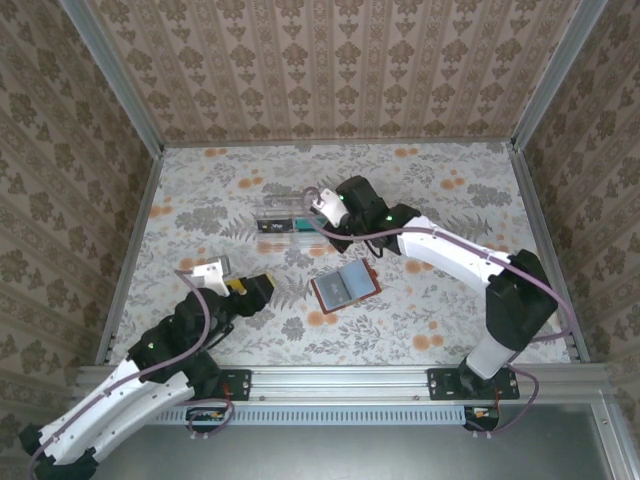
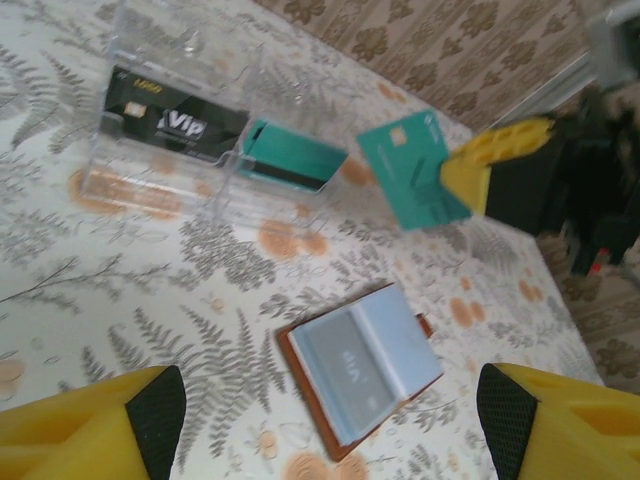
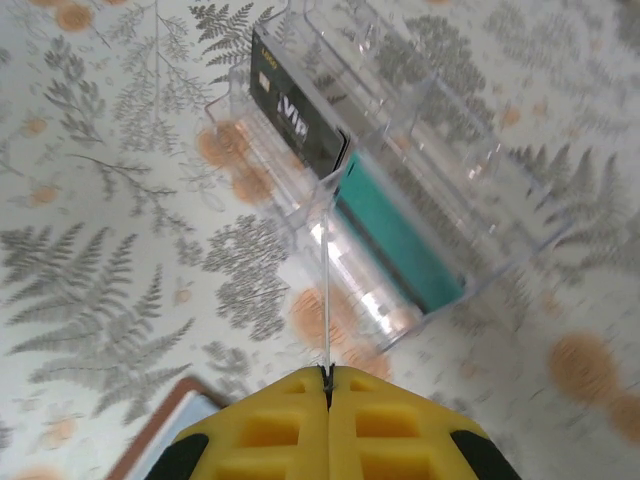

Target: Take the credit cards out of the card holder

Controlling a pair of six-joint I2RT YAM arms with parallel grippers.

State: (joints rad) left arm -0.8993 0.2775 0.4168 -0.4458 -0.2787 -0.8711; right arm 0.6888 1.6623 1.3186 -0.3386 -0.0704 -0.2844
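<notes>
Counting three credit cards [image 2: 175, 115], perhaps four.

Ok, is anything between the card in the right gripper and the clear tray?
Nothing visible. The right gripper's teal card hangs in open air near the tray; a black card and a second teal card already sit inside it.

This is looking like a lab test booth: wallpapered panels [image 1: 330, 70] are boxing in a flowery table [image 1: 200, 200], metal posts [image 1: 113, 80] are framing them, and a rail [image 1: 340, 381] along the bottom is carrying robot arms [image 1: 455, 252].
</notes>
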